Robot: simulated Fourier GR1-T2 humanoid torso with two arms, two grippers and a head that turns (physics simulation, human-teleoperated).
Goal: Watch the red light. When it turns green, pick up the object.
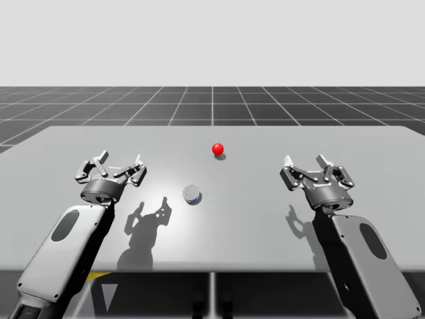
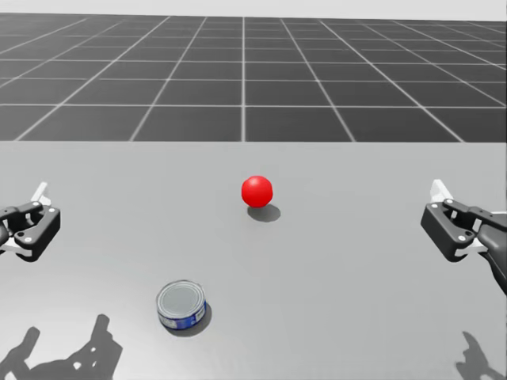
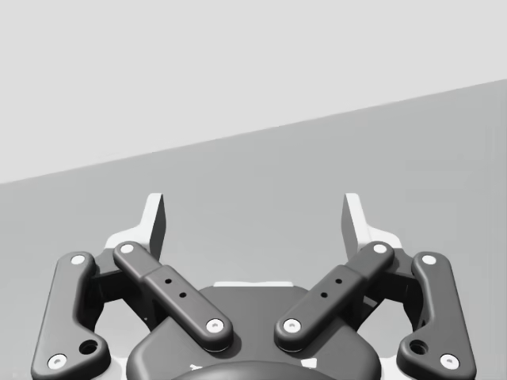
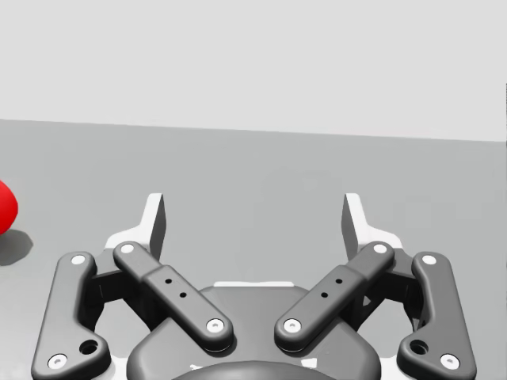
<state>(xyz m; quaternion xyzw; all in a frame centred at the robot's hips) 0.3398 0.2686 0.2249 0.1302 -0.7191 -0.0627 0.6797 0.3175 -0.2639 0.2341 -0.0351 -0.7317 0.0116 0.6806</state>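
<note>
A red ball light [image 1: 217, 149] [image 2: 257, 191] sits on the grey table toward the back middle; its edge also appears beside my right gripper as a red ball light [image 4: 5, 207]. A short blue can with a silver lid [image 1: 192, 195] [image 2: 181, 305] stands nearer the front, left of centre. My left gripper [image 1: 119, 161] [image 3: 253, 218] hovers open to the left of the can, nothing between its fingers. My right gripper [image 1: 306, 161] [image 4: 253, 218] hovers open at the right, well apart from both things.
The grey table [image 1: 252, 226] stretches wide around the can and light. Beyond its far edge lies a dark gridded floor [image 1: 212, 103]. The table's front edge runs behind my grippers.
</note>
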